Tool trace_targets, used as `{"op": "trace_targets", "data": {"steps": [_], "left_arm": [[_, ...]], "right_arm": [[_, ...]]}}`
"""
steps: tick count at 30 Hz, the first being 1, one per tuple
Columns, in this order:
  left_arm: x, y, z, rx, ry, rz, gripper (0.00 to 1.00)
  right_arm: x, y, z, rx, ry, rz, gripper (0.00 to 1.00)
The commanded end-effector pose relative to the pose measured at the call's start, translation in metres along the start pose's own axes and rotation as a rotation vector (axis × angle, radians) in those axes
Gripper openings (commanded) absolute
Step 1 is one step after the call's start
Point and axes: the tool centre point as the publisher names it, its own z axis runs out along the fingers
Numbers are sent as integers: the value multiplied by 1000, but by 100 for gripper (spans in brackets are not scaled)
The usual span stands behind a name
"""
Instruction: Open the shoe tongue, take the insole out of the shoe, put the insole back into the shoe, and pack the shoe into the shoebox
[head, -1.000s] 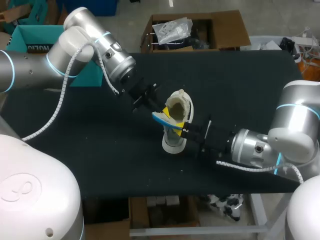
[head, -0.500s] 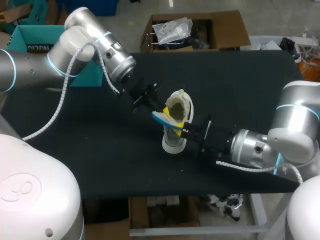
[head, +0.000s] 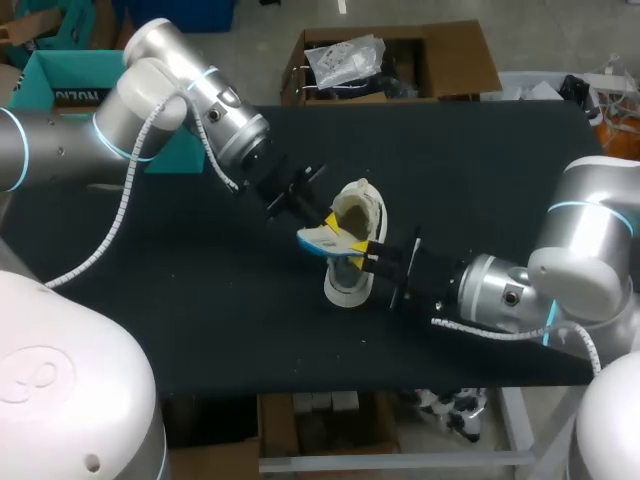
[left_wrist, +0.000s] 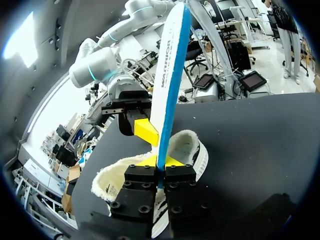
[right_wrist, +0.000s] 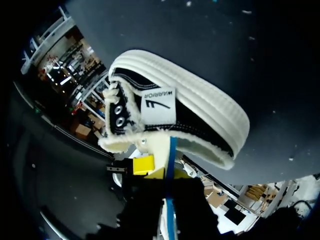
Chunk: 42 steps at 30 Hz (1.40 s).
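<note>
Shoe (head: 347, 285): lies on the dark counter (head: 200, 300) at mid-frame in the head view, opening toward the upper edge.
Insole (head: 322, 239): out of the shoe, held on edge just above its opening.
Left gripper (left_wrist: 161, 161): clamped tight on the insole's end.
Right gripper (head: 372, 260): close against the shoe's right side, pinching the insole's other end.
Handling: the insole looks thin, light and bendy, so it is best pinched near one end. The shoe's canvas upper looks soft and its rubber sole firm.
Change: the insole has tipped flatter and drifted slightly left, and the right arm has edged left.
</note>
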Motion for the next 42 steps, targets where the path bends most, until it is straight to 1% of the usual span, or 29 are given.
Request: {"op": "trace_targets", "data": {"steps": [1,4,10,16,23,25,26,27,28,29,30,31,32,36,39,42], "left_arm": [[4,5,9,-3,-16,1,0],[4,10,12,-26,-20,-8,0],[7,17,15,-43,-26,-26,0],[8,20,14,-57,-35,-31,0],[8,20,14,-52,-35,-29,0],[8,19,14,-49,-35,-28,33],[8,18,14,-49,-35,-27,45],[8,17,13,-48,-36,-26,65],[9,15,13,-47,-37,-24,75],[9,13,12,-46,-38,-17,76],[9,10,11,-45,-41,-12,73],[10,7,10,-46,-45,-7,63],[10,4,9,-47,-48,-1,48],[10,-6,6,-39,-62,22,47],[11,-11,4,-33,-69,37,33],[10,-13,4,-29,-67,44,27]], "right_arm": [[-2,10,11,16,-5,-4,0],[-3,18,12,12,-12,-7,0],[-5,29,14,12,-21,4,0],[-4,32,13,5,-23,-1,0],[-3,34,12,-4,-25,-5,0],[-2,34,12,-6,-25,-4,0],[-2,35,12,-8,-25,-3,0],[-2,35,12,-9,-25,-3,0],[-2,36,11,-11,-24,-3,0],[-2,36,11,-11,-24,-2,0],[-1,37,11,-14,-23,-1,0],[-1,37,11,-15,-22,-1,0],[-1,37,11,-17,-21,-1,0],[-1,39,10,-24,-18,0,0],[-1,39,9,-28,-16,0,0],[-1,40,9,-30,-12,1,0]]}}
